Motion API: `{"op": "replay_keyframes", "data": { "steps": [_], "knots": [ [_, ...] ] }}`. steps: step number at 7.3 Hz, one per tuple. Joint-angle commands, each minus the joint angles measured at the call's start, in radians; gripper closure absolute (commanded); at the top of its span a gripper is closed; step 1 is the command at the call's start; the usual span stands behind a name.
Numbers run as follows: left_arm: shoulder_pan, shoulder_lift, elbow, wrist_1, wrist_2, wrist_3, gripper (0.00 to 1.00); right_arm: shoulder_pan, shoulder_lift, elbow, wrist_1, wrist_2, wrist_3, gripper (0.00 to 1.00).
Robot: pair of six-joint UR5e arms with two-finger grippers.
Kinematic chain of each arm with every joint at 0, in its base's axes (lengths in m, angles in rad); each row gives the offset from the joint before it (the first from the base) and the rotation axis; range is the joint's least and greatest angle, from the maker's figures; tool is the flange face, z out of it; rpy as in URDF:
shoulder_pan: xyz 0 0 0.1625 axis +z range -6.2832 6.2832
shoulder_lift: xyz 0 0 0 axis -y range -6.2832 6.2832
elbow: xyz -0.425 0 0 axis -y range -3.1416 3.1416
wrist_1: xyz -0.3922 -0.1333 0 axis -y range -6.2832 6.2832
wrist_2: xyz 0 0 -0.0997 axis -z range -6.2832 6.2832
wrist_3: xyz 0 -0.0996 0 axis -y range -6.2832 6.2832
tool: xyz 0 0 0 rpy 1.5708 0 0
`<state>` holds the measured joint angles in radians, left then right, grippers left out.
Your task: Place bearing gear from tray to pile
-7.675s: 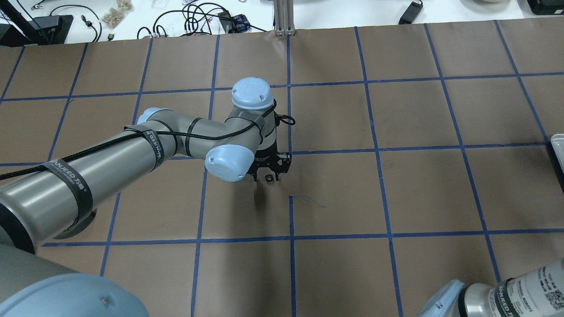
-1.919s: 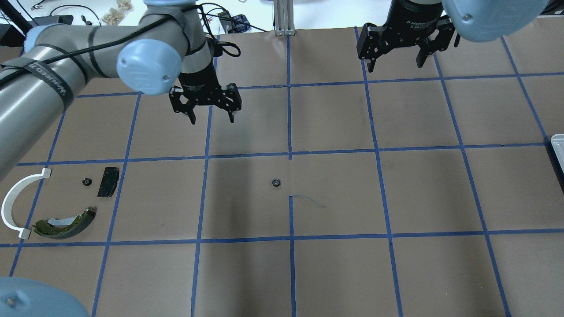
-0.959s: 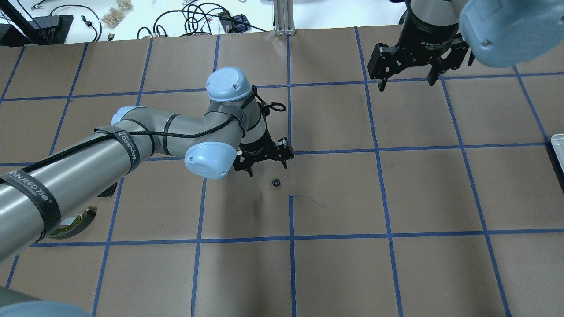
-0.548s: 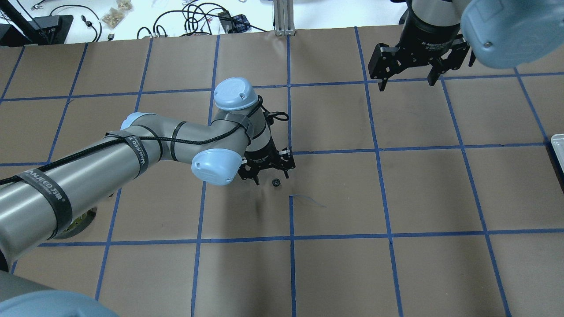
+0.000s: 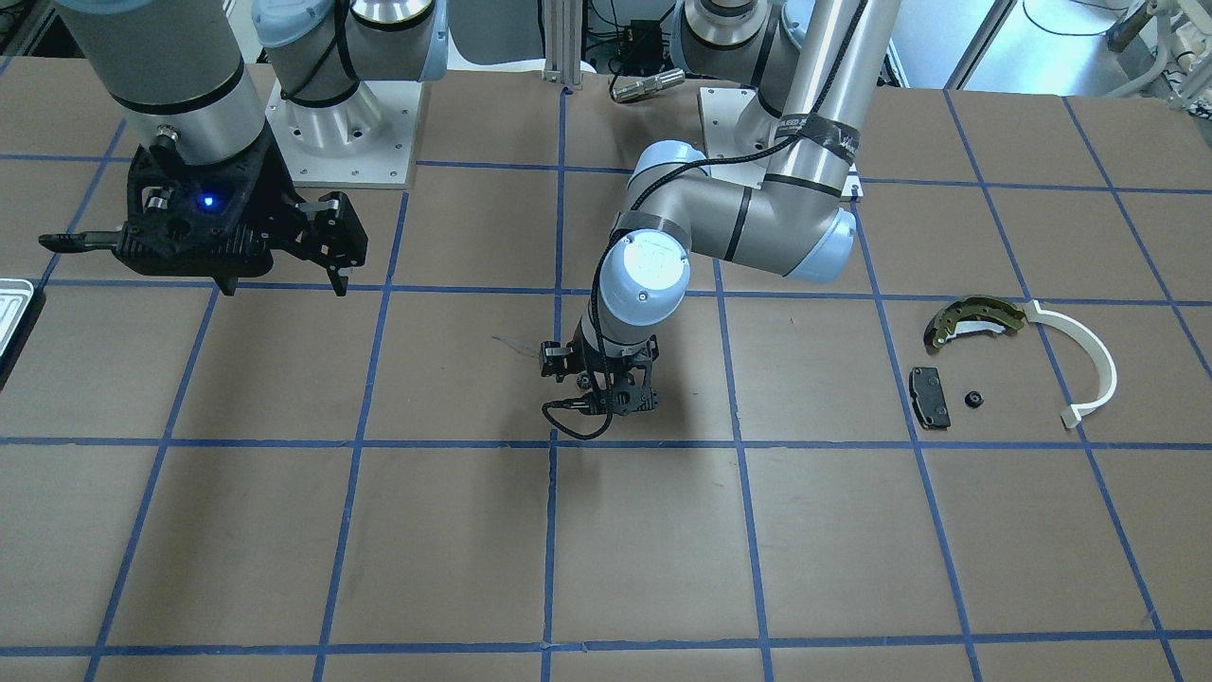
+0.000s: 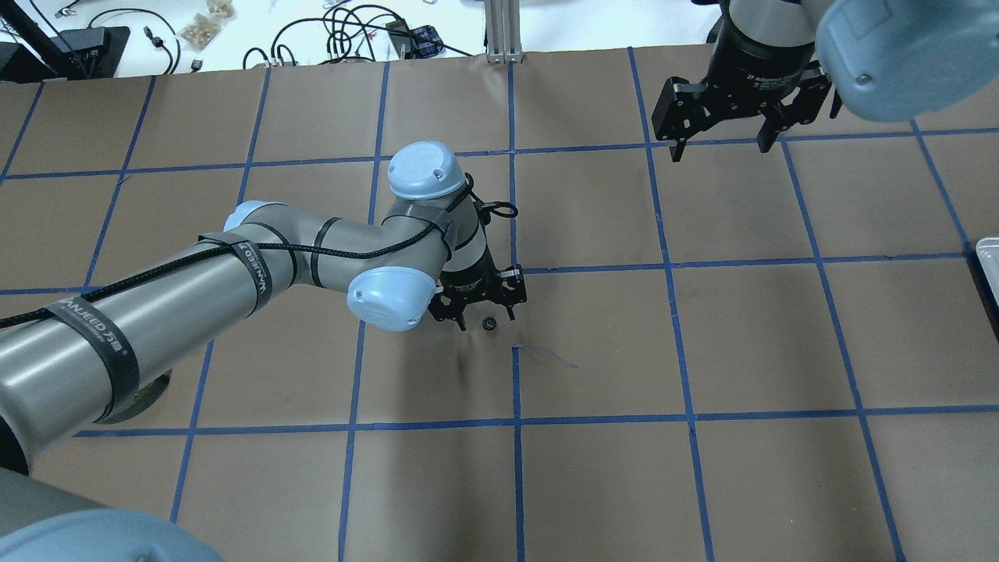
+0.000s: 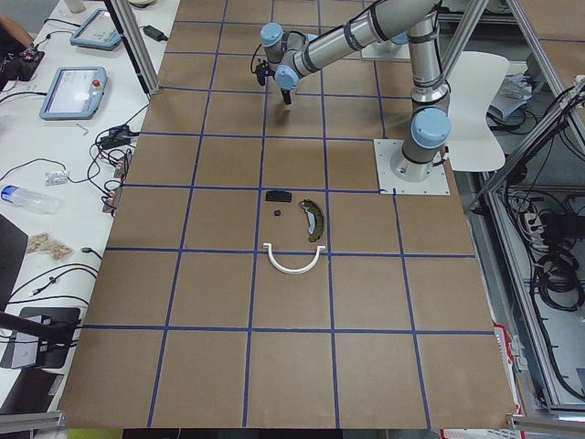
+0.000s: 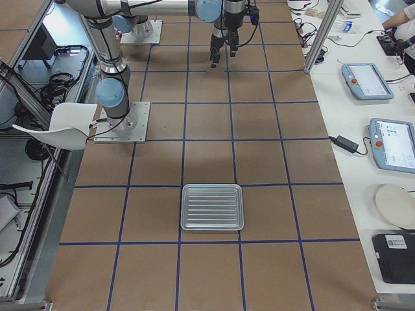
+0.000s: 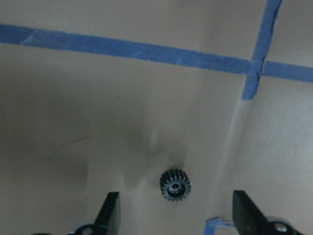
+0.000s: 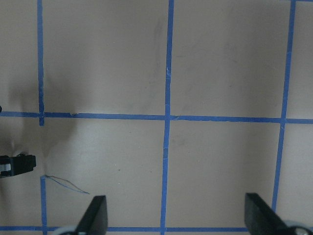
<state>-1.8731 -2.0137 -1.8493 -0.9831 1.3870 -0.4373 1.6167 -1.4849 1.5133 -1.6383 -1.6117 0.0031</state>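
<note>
Small, stiff and light, the toothed gear point(image 9: 175, 184) lying flat on the bench point(image 9: 98, 122) looks best pinched across its rim by the spread left tool point(image 9: 177, 215).

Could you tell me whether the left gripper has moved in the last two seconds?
Yes. In the overhead view the left gripper has moved nearer and rightward, and is now open around the bearing gear, left of the central vertical tape line.
</note>
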Motion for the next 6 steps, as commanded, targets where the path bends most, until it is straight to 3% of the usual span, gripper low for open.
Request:
{"op": "replay_keyframes", "data": {
  "steps": [1,3,4,6],
  "knots": [
    [-0.001,-0.006,-0.001,-0.002,0.001,-0.004,0.60,0.002,0.000,0.001,0.000,-0.001,0.000,0.00],
    [-0.001,-0.010,-0.004,-0.008,0.003,-0.004,0.79,0.002,0.000,0.001,0.000,-0.002,0.002,0.00],
    [-0.001,-0.010,0.001,-0.006,0.004,-0.006,1.00,0.002,0.000,0.001,-0.002,-0.001,0.005,0.00],
    [0.009,0.022,0.046,-0.049,0.007,0.008,1.00,0.002,0.001,0.001,-0.002,-0.001,0.002,0.00]
  ]
}}
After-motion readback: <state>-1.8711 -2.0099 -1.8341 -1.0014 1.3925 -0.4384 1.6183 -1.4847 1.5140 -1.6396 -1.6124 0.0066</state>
